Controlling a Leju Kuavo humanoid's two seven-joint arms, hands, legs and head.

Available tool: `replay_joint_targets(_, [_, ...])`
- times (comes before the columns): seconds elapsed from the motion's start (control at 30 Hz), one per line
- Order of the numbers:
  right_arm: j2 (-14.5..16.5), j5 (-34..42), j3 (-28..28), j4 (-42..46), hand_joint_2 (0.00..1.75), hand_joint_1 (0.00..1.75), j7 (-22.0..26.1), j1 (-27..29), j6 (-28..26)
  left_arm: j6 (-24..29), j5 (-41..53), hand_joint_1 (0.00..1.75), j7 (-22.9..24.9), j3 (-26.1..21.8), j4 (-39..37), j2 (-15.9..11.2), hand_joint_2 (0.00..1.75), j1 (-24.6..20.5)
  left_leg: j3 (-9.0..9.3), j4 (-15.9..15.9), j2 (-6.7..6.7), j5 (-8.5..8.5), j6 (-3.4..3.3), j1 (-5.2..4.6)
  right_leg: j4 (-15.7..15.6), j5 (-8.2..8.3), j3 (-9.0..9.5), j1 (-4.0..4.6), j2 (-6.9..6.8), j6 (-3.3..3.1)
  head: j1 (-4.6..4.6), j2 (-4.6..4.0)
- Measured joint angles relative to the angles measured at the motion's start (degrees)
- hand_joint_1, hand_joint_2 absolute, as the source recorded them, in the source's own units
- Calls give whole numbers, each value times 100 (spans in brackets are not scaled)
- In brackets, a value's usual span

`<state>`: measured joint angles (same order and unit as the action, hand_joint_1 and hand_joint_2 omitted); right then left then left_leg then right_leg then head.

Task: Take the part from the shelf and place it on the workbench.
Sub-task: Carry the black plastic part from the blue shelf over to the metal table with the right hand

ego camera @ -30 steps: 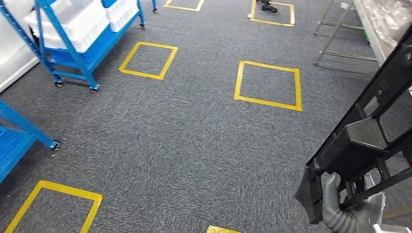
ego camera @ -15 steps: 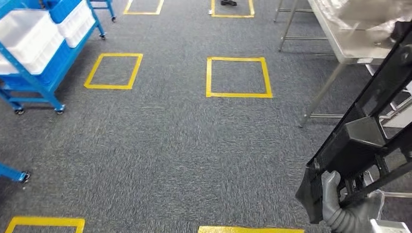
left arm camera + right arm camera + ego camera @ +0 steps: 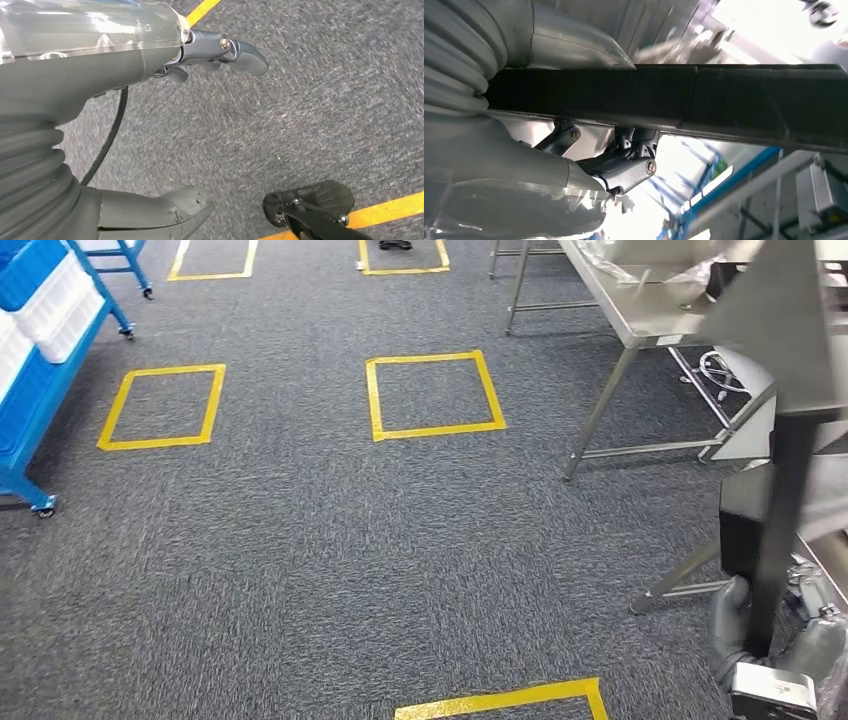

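Observation:
My right hand (image 3: 765, 640) grips a long black plastic part (image 3: 775, 525) at the lower right of the head view; the part stands nearly upright in front of the camera. In the right wrist view the black part (image 3: 704, 100) runs across the picture, clamped between the thumb and the dark fingers (image 3: 624, 170) of that hand (image 3: 574, 150). A steel workbench (image 3: 640, 315) stands at the upper right, with clear plastic wrap on its top. My left hand (image 3: 150, 125) hangs over the carpet, fingers (image 3: 240, 52) apart, holding nothing.
Grey carpet with yellow taped squares (image 3: 432, 395) lies ahead. A blue shelf cart (image 3: 35, 360) with white bins stands at the far left. The workbench's steel legs (image 3: 600, 410) and a second frame (image 3: 690, 580) stand near my right side.
The camera has swung right: the blue shelf slid toward the left edge and the workbench came closer. The black part now stands more upright in my right hand.

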<state>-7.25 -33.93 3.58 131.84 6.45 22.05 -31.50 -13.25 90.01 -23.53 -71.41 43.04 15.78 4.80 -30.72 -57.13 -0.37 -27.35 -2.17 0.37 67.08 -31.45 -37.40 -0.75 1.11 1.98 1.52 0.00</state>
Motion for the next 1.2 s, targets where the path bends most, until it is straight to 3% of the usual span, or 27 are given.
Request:
replay_joint_targets(0.07, [-63, -154, 122, -34, 175, 175, -99, -34, 100, 5, 0, 0, 1, 0, -19, -12, 175, 6, 0, -1, 150, -15, -10, -13, 595, -209, -312, -25, -69, 37, 3, 0])
replay_joint_targets(0.1, [-92, -206, 177, -57, 175, 175, -156, -36, 152, 6, 0, 0, 1, 1, -29, -18, 175, 7, 5, -1, 224, -26, -7, -16, 642, -163, -343, -36, -85, 49, 4, 0])
replay_joint_targets(0.17, [-146, -288, 289, -103, 175, 175, -260, -37, 237, 6, 1, 0, 1, 8, -49, -26, 175, 2, 34, -2, 359, -53, 14, -18, 116, 175, -70, -50, -180, 52, 7, 0])
replay_joint_targets(0.23, [-179, -365, 394, -135, 175, 175, -333, -41, 285, 6, 0, 0, 0, 16, -62, -36, 175, -1, 82, -7, 464, -96, 63, -42, -619, 437, 322, -26, -441, 11, 7, 0])
replay_joint_targets(0.3, [-190, -453, 485, -163, 175, 175, -381, -41, 301, 10, 0, 0, 3, 23, -72, -49, 175, -7, 130, -10, 566, -139, 128, -66, -889, 474, 455, 14, -549, -50, -2, 0])
replay_joint_targets(0.37, [-191, -524, 569, -184, 175, 175, -413, -22, 305, 19, 0, 0, 7, 43, -82, -58, 175, -21, 174, -10, 656, -181, 195, -57, -905, 491, 455, 13, -402, -115, -10, 0])
replay_joint_targets(0.43, [-191, -564, 637, -197, 175, 175, -433, -11, 306, 26, 0, 0, 8, 65, -91, -71, 175, -31, 128, -210, 501, -343, 247, -35, -948, 519, 483, -14, -271, -196, -22, 0])
replay_joint_targets(0.5, [-190, -581, 668, -216, 175, 175, -443, -12, 308, 29, 0, 0, 10, 73, -110, -84, 175, -29, -164, -872, 208, -705, 267, -18, -963, 531, 497, -17, -139, -255, -47, 0])
replay_joint_targets(0.53, [-189, -584, 675, -230, 175, 175, -445, -12, 310, 31, 0, 0, 13, 74, -122, -87, 175, -24, -370, -1284, 129, -876, 268, -15, -959, 530, 495, -7, -63, -271, -55, 0])
replay_joint_targets(0.57, [-189, -585, 682, -244, 175, 175, -447, -7, 312, 31, 0, 0, 15, 74, -134, -90, 175, -18, -544, -1596, 94, -956, 267, -15, -953, 527, 497, 2, 24, -276, -60, 0])
replay_joint_targets(0.6, [-189, -586, 693, -257, 175, 175, -448, -4, 312, 31, 0, 0, 18, 74, -144, -94, 175, -14, -634, -1709, 82, -916, 260, -15, -945, 523, 501, 10, 111, -277, -59, 0])
replay_joint_targets(0.63, [-189, -586, 702, -268, 175, 175, -450, -3, 312, 31, 0, 0, 19, 74, -151, -99, 175, -12, -616, -1584, 66, -755, 246, -16, -936, 516, 509, 15, 200, -275, -59, 0])
replay_joint_targets(0.67, [-189, -591, 710, -275, 175, 175, -451, -3, 313, 31, 0, 0, 19, 74, -157, -107, 175, -11, -502, -1256, 20, -516, 227, -16, -924, 507, 519, 16, 285, -268, -59, 0])
replay_joint_targets(0.73, [-189, -648, 721, -285, 175, 175, -468, -6, 313, 34, 0, 0, 24, 76, -164, -126, 175, -13, -212, -491, -205, -131, 183, -15, -889, 484, 518, 16, 434, -233, -59, 0])
replay_joint_targets(0.8, [-189, -828, 746, -303, 175, 175, -505, -2, 313, 52, 0, 0, 36, 79, -172, -140, 175, -19, -83, -158, -325, -38, 149, -25, -864, 470, 487, 8, 562, -170, -60, 0])
replay_joint_targets(0.87, [-188, -1124, 805, -324, 175, 175, -561, 10, 309, 70, 0, 0, 45, 81, -184, -146, 175, -38, -56, -109, -212, -25, 93, -30, -870, 480, 458, -10, 671, -88, -61, 0])
replay_joint_targets(0.9, [-187, -1303, 846, -336, 175, 175, -600, 17, 309, 71, 0, 0, 47, 81, -191, -150, 175, -53, -38, -71, -147, -1, 54, -28, -844, 462, 439, -10, 622, -57, -58, 0])
replay_joint_targets(0.97, [-193, -1746, 938, -363, 175, 175, -726, 2, 336, 46, 0, 0, 62, 76, -203, -157, 175, -69, -16, 5, -8, 46, -18, -10, -523, 251, 280, -3, 316, -8, -25, 0])
replay_joint_targets(1.0, [-197, -2015, 987, -386, 175, 175, -822, -10, 374, 31, 0, 0, 77, 70, -211, -161, 175, -71, -14, 15, 59, 50, -35, -21, -193, 67, 114, -2, 120, 14, -8, 0])
replay_joint_targets(1.07, [-224, -2588, 1089, -464, 175, 175, -1063, -29, 524, 12, 0, 0, 115, 59, -242, -168, 175, -68, -20, 15, 204, 39, -50, -34, 501, -222, -244, -25, -50, 63, 10, 0])
replay_joint_targets(1.1, [-247, -2854, 1147, -521, 175, 175, -1195, -28, 626, 13, 0, 0, 136, 56, -267, -175, 175, -72, -18, 13, 278, 29, -49, -38, 662, -231, -333, -39, -77, 82, 10, 0])
replay_joint_targets(1.13, [-275, -3062, 1209, -579, 175, 175, -1309, -26, 728, 17, 0, 0, 154, 54, -294, -182, 175, -80, -11, 12, 348, 18, -42, -39, 589, -125, -302, -49, -100, 94, 10, 0])
replay_joint_targets(1.2, [-332, -3317, 1356, -691, 175, 175, -1489, -31, 925, 40, 0, 0, 174, 52, -352, -193, 175, -101, 24, 9, 475, -14, -11, -40, -133, 266, 75, -53, -275, 90, 13, 0])
